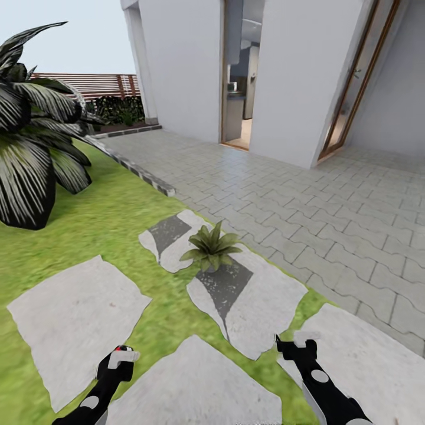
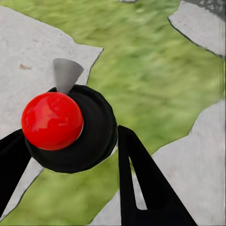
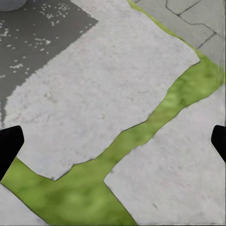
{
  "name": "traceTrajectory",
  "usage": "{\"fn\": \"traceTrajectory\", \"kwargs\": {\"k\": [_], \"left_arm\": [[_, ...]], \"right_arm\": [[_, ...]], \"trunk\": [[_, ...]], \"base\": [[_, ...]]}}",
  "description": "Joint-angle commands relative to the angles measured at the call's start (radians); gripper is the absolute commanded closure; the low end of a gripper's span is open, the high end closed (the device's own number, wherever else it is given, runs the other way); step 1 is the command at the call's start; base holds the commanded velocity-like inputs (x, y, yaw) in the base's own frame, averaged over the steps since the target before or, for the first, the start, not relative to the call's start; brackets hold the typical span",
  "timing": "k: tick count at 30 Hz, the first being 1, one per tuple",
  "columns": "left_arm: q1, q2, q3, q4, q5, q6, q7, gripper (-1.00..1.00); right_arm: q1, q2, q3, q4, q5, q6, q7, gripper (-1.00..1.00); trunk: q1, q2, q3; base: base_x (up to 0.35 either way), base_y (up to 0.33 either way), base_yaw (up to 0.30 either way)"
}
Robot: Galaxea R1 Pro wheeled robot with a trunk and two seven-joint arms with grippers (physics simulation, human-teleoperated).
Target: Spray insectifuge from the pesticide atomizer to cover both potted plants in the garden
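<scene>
Clearly the left pincer [image 2: 70, 141] was clamped on the pesticide atomizer [image 2: 66, 127], while the right pincer [image 3: 113, 141] hung apart above a stepping stone [image 3: 108, 84]. One potted plant [image 1: 211, 248] stood ahead of both, between them.

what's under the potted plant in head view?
The potted plant sits on a stepping stone, on the stone's dark grey patch. Leaves cover the pot, so its base and exact contact with the stone can't be seen.
</scene>
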Motion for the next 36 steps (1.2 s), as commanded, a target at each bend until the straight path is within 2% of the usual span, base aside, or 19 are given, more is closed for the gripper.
{"fn": "traceTrajectory", "kwargs": {"k": [1,6,13,19,26,29,31,32,33,34,35,36], "left_arm": [[0.0,0.0,0.001,0.0,-0.007,-0.003,0.001,1.0],[0.0,0.0,0.001,0.0,-0.007,-0.004,0.001,1.0],[0.0,0.001,0.001,0.002,-0.007,-0.004,0.001,1.0],[0.0,0.005,0.003,0.0,-0.011,-0.001,-0.001,1.0],[0.0,0.01,0.001,0.001,-0.018,-0.002,-0.008,1.0],[0.0,0.028,-0.009,0.0,-0.028,0.0,-0.016,1.0],[-0.002,0.05,-0.024,-0.002,-0.058,0.002,-0.05,1.0],[-0.002,0.062,-0.038,-0.002,-0.085,0.005,-0.09,1.0],[-0.004,0.078,-0.057,-0.002,-0.13,0.013,-0.172,1.0],[-0.005,0.086,-0.064,-0.002,-0.156,0.022,-0.232,1.0],[-0.005,0.09,-0.067,-0.002,-0.167,0.029,-0.262,1.0],[-0.005,0.097,-0.07,-0.003,-0.184,0.047,-0.318,1.0]], "right_arm": [[-0.001,0.0,0.0,0.001,0.006,-0.003,-0.004,-1.0],[-0.001,0.0,0.0,0.001,0.006,-0.003,-0.004,-1.0],[-0.001,0.0,0.0,0.001,0.006,-0.003,-0.005,-1.0],[-0.001,0.0,0.001,0.002,0.007,-0.004,-0.005,-1.0],[-0.001,0.002,0.003,0.002,0.009,-0.002,-0.002,-1.0],[-0.001,0.001,0.008,0.001,0.013,-0.002,0.002,-1.0],[-0.001,0.0,0.033,0.001,0.032,-0.002,0.004,-1.0],[-0.001,0.0,0.056,0.001,0.047,-0.002,0.01,-1.0],[-0.001,0.001,0.104,0.001,0.075,-0.002,0.034,-1.0],[-0.001,0.003,0.143,0.0,0.094,-0.002,0.065,-1.0],[-0.001,0.004,0.165,0.0,0.104,-0.002,0.085,-1.0],[-0.001,0.007,0.208,-0.002,0.124,-0.001,0.13,-1.0]], "trunk": [[0.0,0.0,-0.001],[0.0,0.0,-0.001],[0.0,0.0,-0.001],[0.0,0.0,-0.001],[0.0,0.0,-0.001],[0.0,0.0,-0.001],[0.0,0.0,-0.001],[0.0,0.0,-0.001],[0.0,0.0,-0.001],[0.0,0.0,-0.001],[0.0,0.0,-0.001],[0.0,0.0,-0.001]], "base": [[0.015,0.0,-0.287],[0.12,-0.001,-0.287],[0.31,-0.056,-0.272],[0.298,-0.057,-0.02],[0.045,-0.006,-0.001],[0.005,-0.001,0.0],[0.002,0.0,0.0],[0.0,0.0,0.0],[0.0,0.0,0.0],[0.0,0.0,0.0],[0.0,0.0,0.0],[0.0,0.0,0.0]]}}
